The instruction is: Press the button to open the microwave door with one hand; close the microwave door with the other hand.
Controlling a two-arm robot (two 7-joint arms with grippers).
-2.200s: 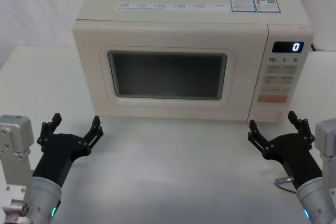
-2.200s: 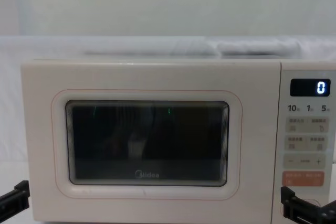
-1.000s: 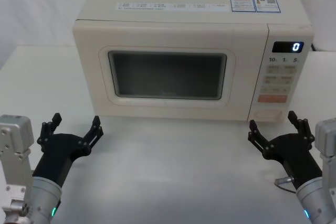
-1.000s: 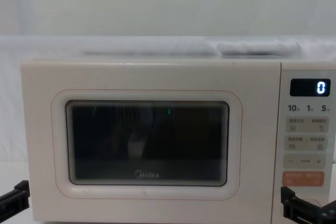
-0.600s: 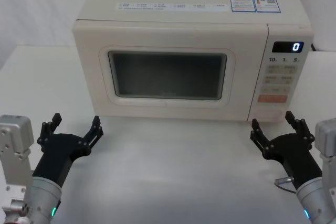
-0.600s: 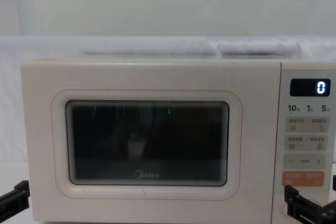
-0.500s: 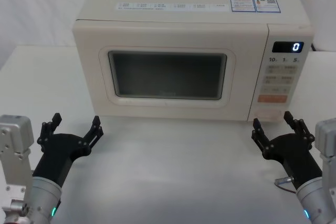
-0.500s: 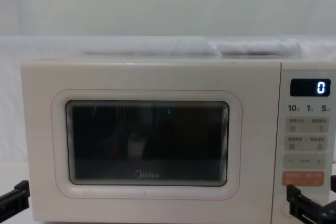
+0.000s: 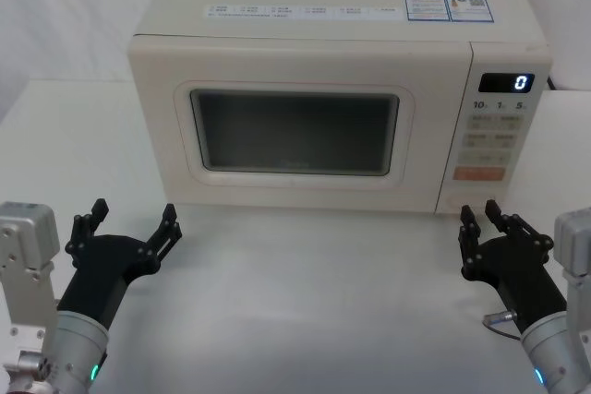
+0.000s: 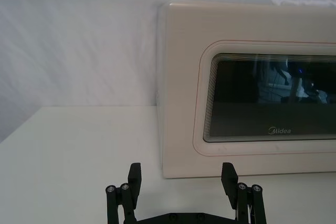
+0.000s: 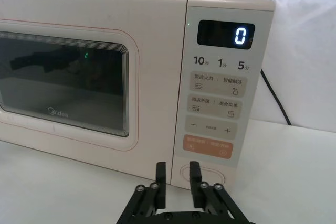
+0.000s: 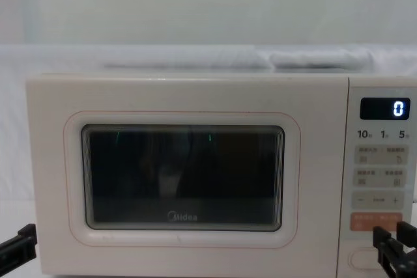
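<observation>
Black jaws on the right gripper (image 9: 482, 220) stood nearly closed, a narrow gap between the fingers, nothing held, poised low over the white table (image 9: 305, 302) just in front of the control panel (image 11: 223, 93). Left gripper (image 9: 129, 223) sat parked on the near left of the table, fingers spread wide and empty, well apart from the microwave. Beyond the right gripper, the button (image 11: 208, 174) lay at the foot of the panel, directly under the orange key (image 11: 209, 146), with the fingertips lined up close before it but apparently not yet touching. Risk noted: the two keys sit close together, so a slightly high approach could strike the orange key instead and start a cycle; an off-centre push might also slide off the rounded rim without releasing the latch. Farther back, the microwave door (image 9: 295, 131) was fully shut; through its dark glass, contents of the cavity could not be made out. Display read 0.
</observation>
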